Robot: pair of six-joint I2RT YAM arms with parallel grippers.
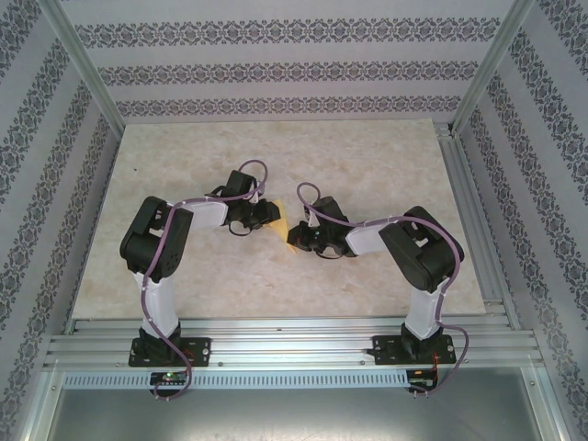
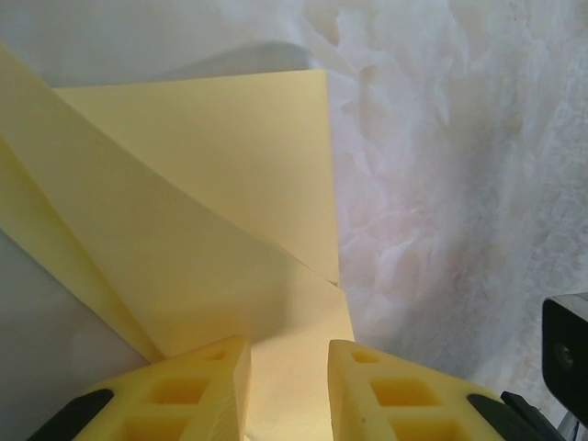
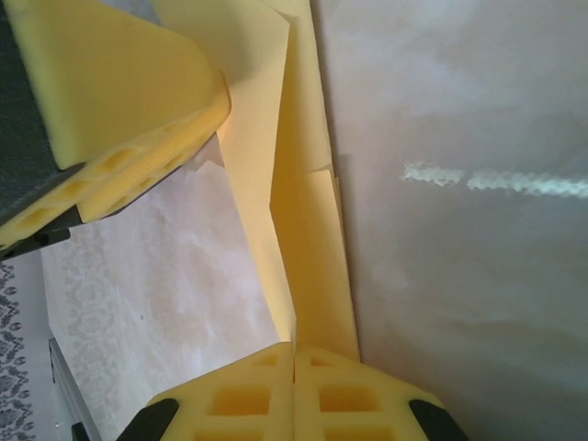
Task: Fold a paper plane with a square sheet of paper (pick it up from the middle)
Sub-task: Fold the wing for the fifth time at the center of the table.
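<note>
Clamping right jaws together on thin yellow-orange part-folded paper sheet (image 3: 312, 257) from three o'clock, mid pale desk (image 1: 367, 165), probably anchoring it; holding left jaws apart, straddling nine o'clock side for creasing.

The pale yellow sheet of paper (image 1: 296, 226) (image 2: 211, 230) (image 3: 308, 239) is lying partly folded at the middle of the table (image 1: 367, 165), plain and unmarked. One flap is resting folded over along a diagonal crease. A narrow creased strip is running straight into the closed fingertips of the right gripper (image 3: 294, 363).
</note>
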